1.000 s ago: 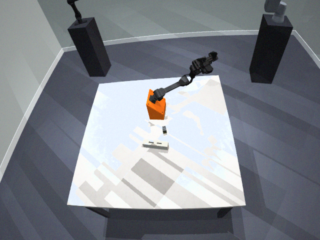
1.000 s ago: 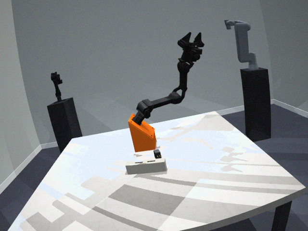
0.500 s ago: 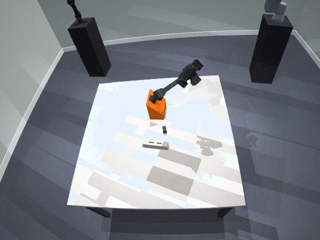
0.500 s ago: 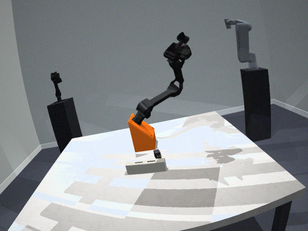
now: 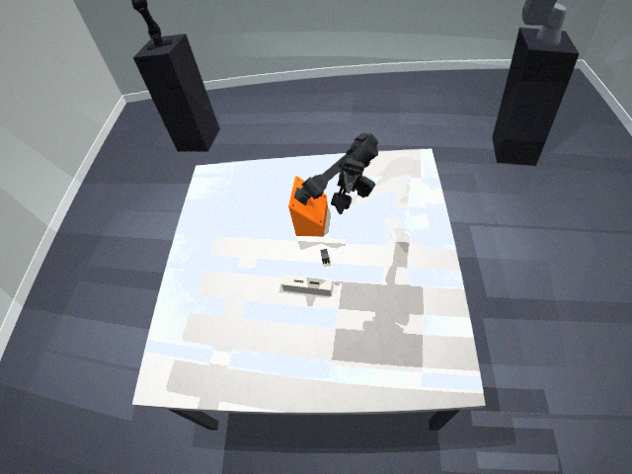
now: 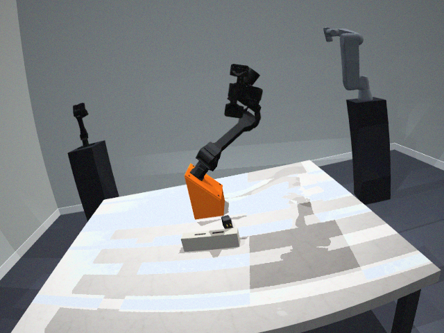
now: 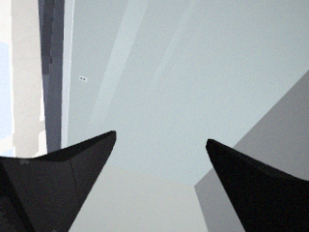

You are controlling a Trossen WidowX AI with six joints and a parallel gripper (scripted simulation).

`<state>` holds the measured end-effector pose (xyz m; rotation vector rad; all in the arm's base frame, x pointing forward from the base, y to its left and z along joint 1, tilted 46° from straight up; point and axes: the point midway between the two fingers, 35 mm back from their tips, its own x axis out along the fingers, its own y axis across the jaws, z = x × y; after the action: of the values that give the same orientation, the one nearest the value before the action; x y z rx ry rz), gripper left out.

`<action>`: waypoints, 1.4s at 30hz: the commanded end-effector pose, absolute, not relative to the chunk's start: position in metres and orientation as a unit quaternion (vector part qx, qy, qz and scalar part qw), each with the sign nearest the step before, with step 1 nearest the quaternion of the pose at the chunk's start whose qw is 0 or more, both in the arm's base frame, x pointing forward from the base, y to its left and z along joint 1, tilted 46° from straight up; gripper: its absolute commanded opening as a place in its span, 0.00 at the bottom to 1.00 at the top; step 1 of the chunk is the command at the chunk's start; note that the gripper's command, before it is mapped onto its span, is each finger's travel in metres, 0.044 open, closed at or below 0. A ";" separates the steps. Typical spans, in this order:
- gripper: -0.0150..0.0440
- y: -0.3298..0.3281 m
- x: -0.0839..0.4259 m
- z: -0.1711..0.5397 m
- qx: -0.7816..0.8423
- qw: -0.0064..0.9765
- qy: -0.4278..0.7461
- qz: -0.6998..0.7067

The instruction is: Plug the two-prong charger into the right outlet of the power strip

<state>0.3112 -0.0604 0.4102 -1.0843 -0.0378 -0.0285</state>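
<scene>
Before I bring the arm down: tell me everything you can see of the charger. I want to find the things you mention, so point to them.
The charger (image 5: 325,256) (image 6: 226,221) is a small, dark, blocky piece, plastic by its look, with two short brass-coloured prongs at one end. It lies on the table top (image 5: 245,382) (image 6: 200,318) between the orange base (image 5: 309,224) (image 6: 206,204) and the power strip (image 5: 306,288) (image 6: 211,243), prongs toward the strip, unplugged. Nothing grips it. The wrist view misses it.

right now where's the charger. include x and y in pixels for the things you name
The charger (image 5: 325,256) (image 6: 226,221) lies on the table between the orange base (image 5: 309,221) (image 6: 206,202) and the power strip (image 5: 306,285) (image 6: 210,242), nearer the strip's right end in the top and exterior views.
</scene>
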 end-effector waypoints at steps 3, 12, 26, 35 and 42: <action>1.00 -0.041 0.337 0.347 -0.439 0.894 0.040 0.082; 1.00 -0.003 0.349 0.261 -0.318 0.916 0.138 0.204; 1.00 0.064 0.323 0.150 -0.120 0.877 0.314 0.343; 1.00 0.103 0.283 0.095 -0.001 0.807 0.442 0.391; 1.00 0.126 0.242 0.061 0.082 0.732 0.544 0.402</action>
<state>0.2624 0.1161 0.0780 0.0924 1.0693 0.8674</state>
